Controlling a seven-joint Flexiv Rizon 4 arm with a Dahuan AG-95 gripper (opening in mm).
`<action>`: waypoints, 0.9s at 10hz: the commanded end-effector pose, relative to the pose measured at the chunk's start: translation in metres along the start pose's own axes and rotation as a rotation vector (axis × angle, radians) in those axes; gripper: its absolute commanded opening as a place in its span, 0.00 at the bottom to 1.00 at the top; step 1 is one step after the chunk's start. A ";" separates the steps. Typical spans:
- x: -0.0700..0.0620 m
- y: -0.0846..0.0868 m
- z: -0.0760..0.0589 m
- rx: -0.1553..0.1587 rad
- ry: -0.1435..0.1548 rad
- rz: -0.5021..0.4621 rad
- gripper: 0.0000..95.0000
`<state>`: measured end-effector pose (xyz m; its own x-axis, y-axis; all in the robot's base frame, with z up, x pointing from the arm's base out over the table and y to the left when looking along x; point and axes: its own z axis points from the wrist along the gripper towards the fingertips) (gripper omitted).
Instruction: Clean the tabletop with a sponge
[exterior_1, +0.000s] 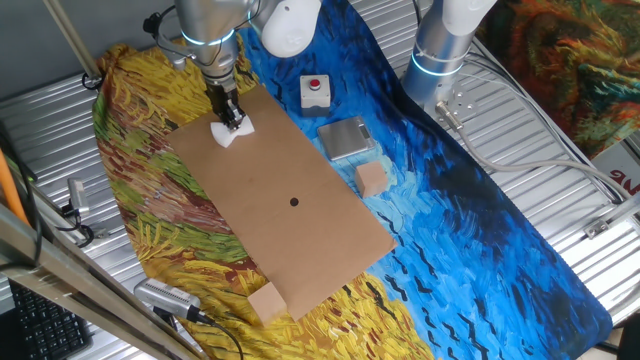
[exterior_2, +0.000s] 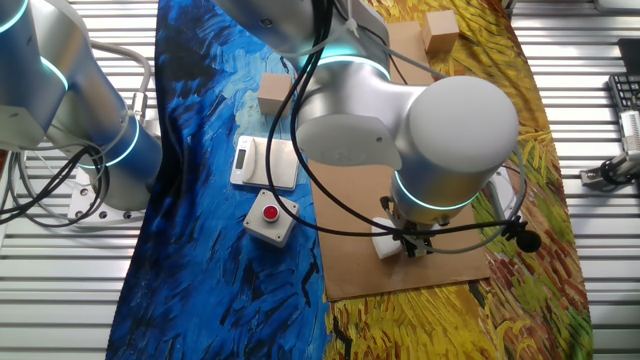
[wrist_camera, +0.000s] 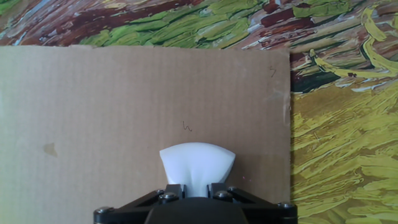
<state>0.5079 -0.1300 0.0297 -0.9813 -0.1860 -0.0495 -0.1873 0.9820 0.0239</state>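
Note:
The sponge (exterior_1: 232, 132) is a small white soft block pinched between the fingers of my gripper (exterior_1: 231, 121), which is shut on it. It rests on the far corner of the tabletop (exterior_1: 290, 230), a brown cardboard board with a black dot (exterior_1: 294, 202) at its centre. In the hand view the sponge (wrist_camera: 197, 165) bulges out in front of the gripper (wrist_camera: 196, 190), near the board's right edge (wrist_camera: 283, 124). In the other fixed view the sponge (exterior_2: 388, 241) shows under the gripper (exterior_2: 410, 243), partly hidden by the arm.
Tan wooden cubes sit at the board's near corner (exterior_1: 266, 301) and beside its right edge (exterior_1: 372, 179). A white box with a red button (exterior_1: 316, 90) and a grey flat device (exterior_1: 346, 138) lie on the blue cloth. A second arm's base (exterior_1: 440, 50) stands behind.

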 end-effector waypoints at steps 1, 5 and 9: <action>0.000 0.000 0.000 0.001 0.000 0.001 0.00; 0.000 0.000 0.000 0.001 0.001 0.001 0.00; -0.002 0.000 -0.001 0.002 0.009 -0.003 0.00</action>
<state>0.5107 -0.1299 0.0303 -0.9814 -0.1883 -0.0381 -0.1892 0.9817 0.0229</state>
